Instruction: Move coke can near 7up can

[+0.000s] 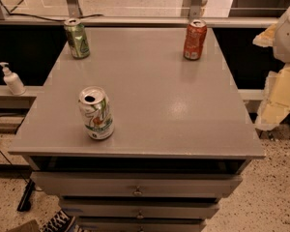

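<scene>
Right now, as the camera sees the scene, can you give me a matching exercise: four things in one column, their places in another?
Things:
1. coke can
2. 7up can
3. green can
4. hand

Places:
A. front left of the cabinet top
B. beside the cabinet, past its right edge
C. back right corner
D. back left corner

Pairs: 1-C, 2-A, 3-D, 4-B

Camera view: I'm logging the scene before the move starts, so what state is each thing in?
coke can: upright, far right corner of the cabinet top, not held.
7up can: upright, tab hole open, front left.
green can: upright, far left corner.
pump bottle: upright, left of the cabinet top.
gripper: at the right edge, beside the cabinet top, touching no can.
</scene>
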### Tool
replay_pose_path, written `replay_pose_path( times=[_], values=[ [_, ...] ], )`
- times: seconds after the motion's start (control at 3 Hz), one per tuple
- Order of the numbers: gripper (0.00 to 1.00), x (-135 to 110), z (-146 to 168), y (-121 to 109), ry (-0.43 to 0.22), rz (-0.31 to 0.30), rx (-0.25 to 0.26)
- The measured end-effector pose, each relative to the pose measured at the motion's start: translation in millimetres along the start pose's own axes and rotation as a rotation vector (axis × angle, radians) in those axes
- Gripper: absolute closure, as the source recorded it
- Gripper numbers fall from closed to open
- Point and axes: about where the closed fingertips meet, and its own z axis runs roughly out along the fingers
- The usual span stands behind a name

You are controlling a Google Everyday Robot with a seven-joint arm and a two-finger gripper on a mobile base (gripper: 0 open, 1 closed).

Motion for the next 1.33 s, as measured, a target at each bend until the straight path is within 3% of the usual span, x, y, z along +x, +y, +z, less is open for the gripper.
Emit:
replay_pose_path(
  times=[0.33, 0.67, 1.0, 1.33],
  values=[
    [0.0, 0.0, 0.0, 0.0, 0.0, 0.0, 0.0],
    [0.0, 2.0, -1.1, -9.9, -0.025, 0.019, 0.042],
    [0.0, 15.5, 9.6, -40.3, -0.068, 0.081, 0.13],
    [0.0, 31.0, 22.2, -85.9, -0.164, 0.163, 0.22]
  ],
)
